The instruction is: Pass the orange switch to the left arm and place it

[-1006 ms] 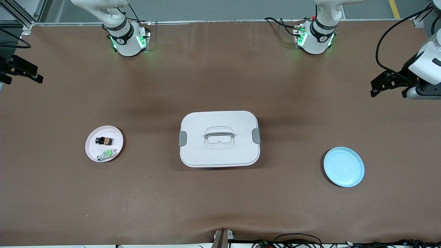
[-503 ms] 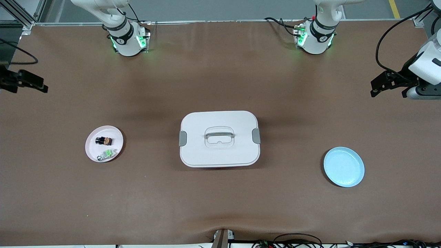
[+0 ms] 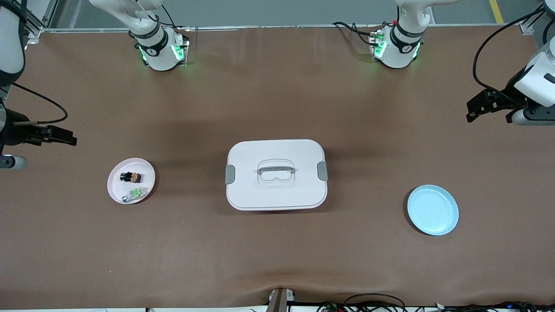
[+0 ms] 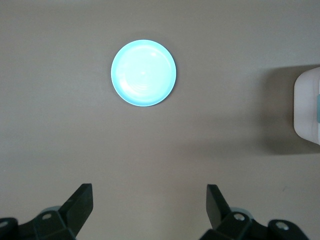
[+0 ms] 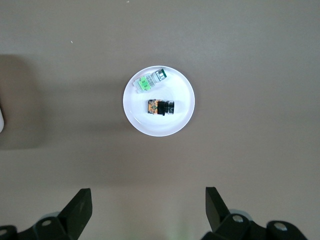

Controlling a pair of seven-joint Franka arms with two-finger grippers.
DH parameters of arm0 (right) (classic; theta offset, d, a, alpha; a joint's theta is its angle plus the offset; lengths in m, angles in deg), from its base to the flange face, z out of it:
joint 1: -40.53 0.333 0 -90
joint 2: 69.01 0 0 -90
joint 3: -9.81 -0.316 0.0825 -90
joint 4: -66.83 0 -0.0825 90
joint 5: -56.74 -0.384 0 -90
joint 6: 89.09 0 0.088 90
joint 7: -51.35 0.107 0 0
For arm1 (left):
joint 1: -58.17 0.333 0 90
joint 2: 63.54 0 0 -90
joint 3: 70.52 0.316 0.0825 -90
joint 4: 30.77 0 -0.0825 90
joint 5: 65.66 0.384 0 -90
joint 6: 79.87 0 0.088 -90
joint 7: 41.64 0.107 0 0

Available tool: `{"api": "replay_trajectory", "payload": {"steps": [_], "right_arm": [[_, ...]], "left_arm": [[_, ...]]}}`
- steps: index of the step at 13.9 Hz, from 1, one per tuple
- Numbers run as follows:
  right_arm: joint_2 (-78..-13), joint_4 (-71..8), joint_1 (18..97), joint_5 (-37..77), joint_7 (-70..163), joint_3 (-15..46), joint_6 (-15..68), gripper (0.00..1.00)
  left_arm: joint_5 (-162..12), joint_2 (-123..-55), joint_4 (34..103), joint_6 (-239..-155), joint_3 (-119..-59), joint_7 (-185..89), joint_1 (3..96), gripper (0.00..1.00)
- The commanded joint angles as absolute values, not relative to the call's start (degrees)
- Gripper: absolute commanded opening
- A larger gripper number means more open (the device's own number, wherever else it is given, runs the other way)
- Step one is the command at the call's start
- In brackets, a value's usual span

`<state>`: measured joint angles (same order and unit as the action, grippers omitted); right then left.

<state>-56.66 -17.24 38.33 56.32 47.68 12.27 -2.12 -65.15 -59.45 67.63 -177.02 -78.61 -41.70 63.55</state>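
Tiny black cylindrical orange switch (image 3: pixel 131 176) lying on small round pink plate (image 3: pixel 117 190), right arm's end of brown desk (image 3: pixel 277 251), next to green-silver component (image 3: pixel 134 194). Right gripper (image 5: pixel 148 210) over bare desk near plate, jaws wide open, empty. Left gripper (image 4: pixel 149 210) waiting, jaws wide open, empty. White lidded plastic box (image 3: pixel 276 174) mid-desk.

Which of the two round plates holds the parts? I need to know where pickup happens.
The pale pink plate toward the right arm's end holds the orange switch and a green component; the light blue plate is bare.

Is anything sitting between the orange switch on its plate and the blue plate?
Yes. The large white latched plastic box stands mid-table, directly between the tiny black orange-ended switch on the pale pink plate and the empty blue plate.
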Motion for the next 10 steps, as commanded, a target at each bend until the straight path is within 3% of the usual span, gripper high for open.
{"api": "replay_trajectory", "payload": {"steps": [1, 10], "right_arm": [[-55.9, -21.1, 37.9, 57.0, 48.4, 11.8, 1.0, 1.00], [-56.8, -46.5, 37.5, 56.2, 48.5, 11.8, 28.2, 1.00]], "left_arm": [[-66.1, -59.9, 66.3, -175.8, -78.7, -41.3, 63.6, 1.00], [-66.2, -60.3, 66.4, -175.8, -78.8, -40.9, 63.9, 1.00]]}}
